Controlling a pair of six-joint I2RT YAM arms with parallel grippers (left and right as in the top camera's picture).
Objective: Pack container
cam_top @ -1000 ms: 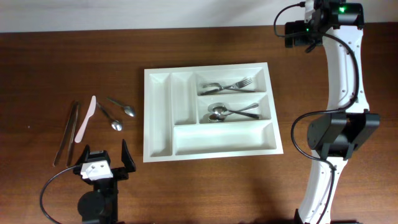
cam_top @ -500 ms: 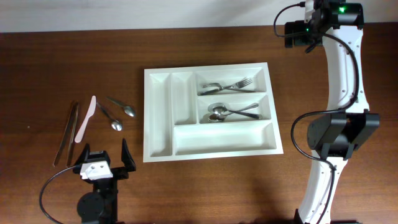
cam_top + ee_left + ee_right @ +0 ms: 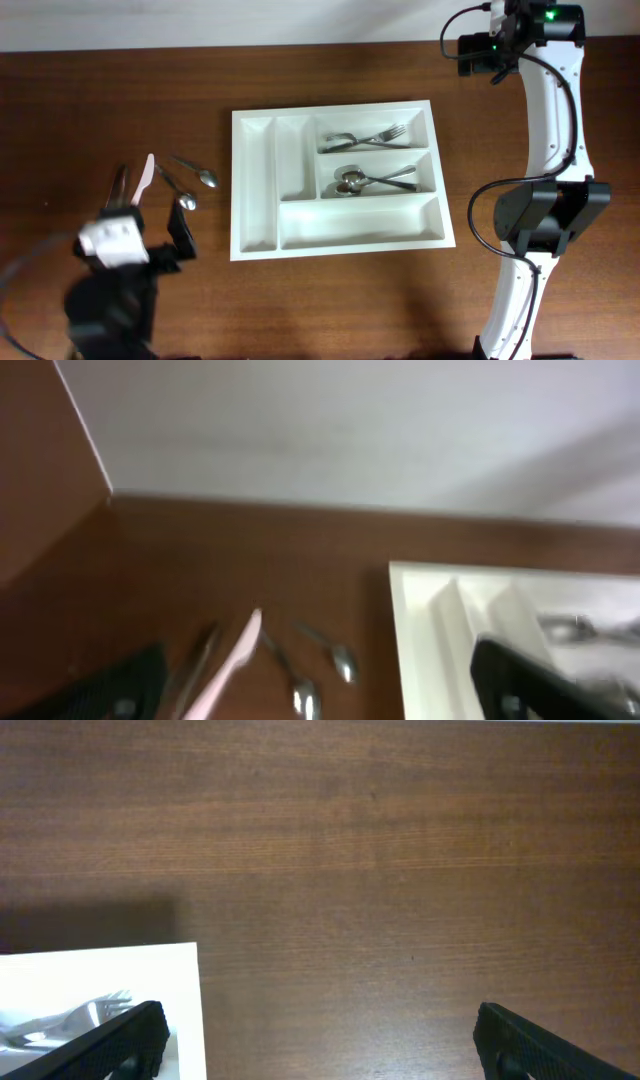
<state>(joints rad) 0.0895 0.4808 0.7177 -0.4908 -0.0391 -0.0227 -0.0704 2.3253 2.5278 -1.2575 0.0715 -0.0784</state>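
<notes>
Nearest, at the front left of the dark brown wooden counter [image 3: 330, 300], the left pincer [image 3: 315, 685] is seen with its black fingers spread wide and nothing held between them. Its arm is blurred in the overhead view.

Just beyond it, five loose pieces are laid on the counter. These are a pair of dark slender sticks [image 3: 119, 183], partly hidden by the arm, a pale pink plastic knife [image 3: 145, 178] beside them, and two teaspoons. One small metal teaspoon [image 3: 175, 188] lies by the knife, and a second small metal teaspoon [image 3: 195, 170] lies nearer the tray.

Further in, at the middle of the counter, the large white rectangular plastic cutlery tray [image 3: 255, 190] is placed flat. Its near crosswise compartment and both narrow compartments are bare. A few metal spoons [image 3: 365, 180] are held in the middle crosswise compartment, and metal forks [image 3: 365, 138] in the far one.

Farthest off, past the tray's far right corner, the right pincer [image 3: 320, 1045] is held over bare counter, its fingers wide apart and empty.

The packing is judged to be partly done, with two of the five compartments filled and five pieces left outside. The teaspoons would presumably be added to the spoons. The knife and sticks would suit the unused compartments. No piece is gripped yet, so a pick by the left arm is judged the step in hand.
</notes>
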